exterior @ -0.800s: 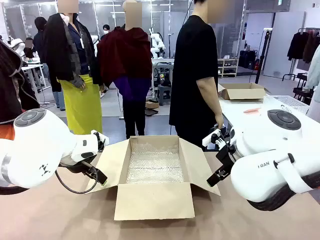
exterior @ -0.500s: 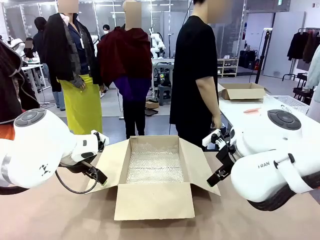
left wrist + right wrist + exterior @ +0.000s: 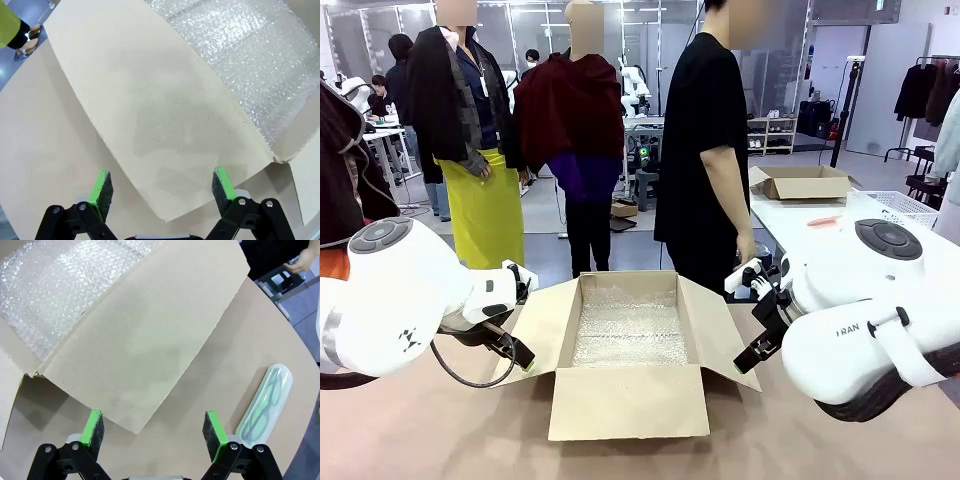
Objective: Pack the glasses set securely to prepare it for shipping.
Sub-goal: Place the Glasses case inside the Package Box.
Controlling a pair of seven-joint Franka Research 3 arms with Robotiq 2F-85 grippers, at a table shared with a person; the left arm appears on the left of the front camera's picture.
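Two grippers on show, both spread wide and both empty. The left gripper (image 3: 162,189) hangs with its green pads (image 3: 102,187) far apart. Under the gap between them lies the corner of a folded-out flap (image 3: 160,115) of the cardboard box (image 3: 630,405). Bare table (image 3: 45,165) sits beneath the pad on the outer side. Ahead of the fingers, past the flap, the bubble wrap (image 3: 250,55) lines the inside of the box.

Over to the right gripper (image 3: 152,431), and it's the mirror picture: jaws at full stretch, nothing between them. The opposite flap (image 3: 150,335) runs out ahead of it, its corner reaching down between the fingers. More bubble wrap (image 3: 55,285) gleams beyond.

And there's the task's thing! A pale mint green case (image 3: 265,402) lies flat on the table, just beside the right gripper's outer finger, on the side away from the box. It is apart from the flap, with eyeglasses visible through the lid.

From the front, the left gripper (image 3: 512,350) and right gripper (image 3: 760,350) flank the open box, one on each side of it. Beyond them a person (image 3: 705,150) in a black shirt stands at the far edge of the table. From the right wrist, the person's hand (image 3: 300,262) shows well ahead of the fingers, off the table.
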